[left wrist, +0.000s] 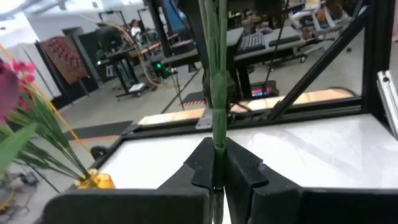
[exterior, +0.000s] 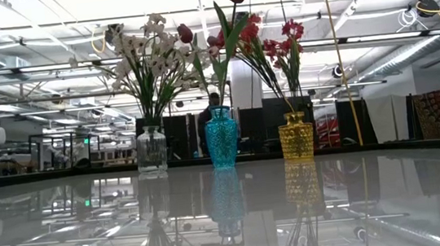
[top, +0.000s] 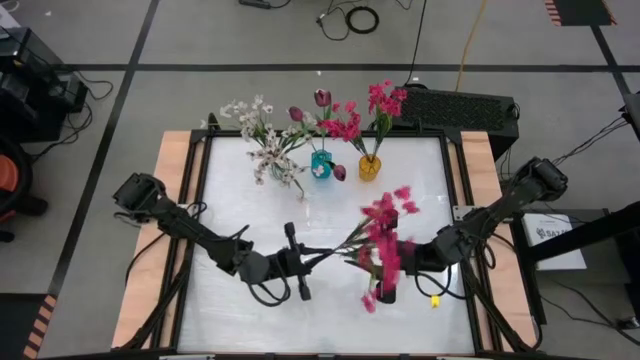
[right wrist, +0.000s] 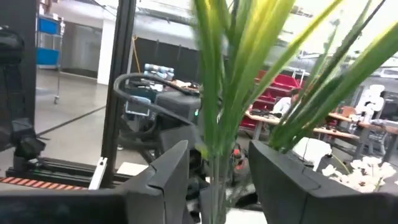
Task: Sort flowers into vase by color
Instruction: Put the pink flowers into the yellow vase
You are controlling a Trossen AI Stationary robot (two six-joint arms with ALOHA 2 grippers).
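Midway through the sort, a magenta sprig [top: 385, 225] hangs above the table's near side, its stem pinched in the left gripper [top: 300, 258] while the right gripper [top: 392, 262] stands parted around it; three vases [top: 321, 165] at the back already hold flowers.

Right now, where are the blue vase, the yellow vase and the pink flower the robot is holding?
blue vase [exterior: 222, 143], low view, middle of its body.
yellow vase [exterior: 296, 138], low view, middle of its body.
pink flower [top: 383, 222], high view, its blossoms.
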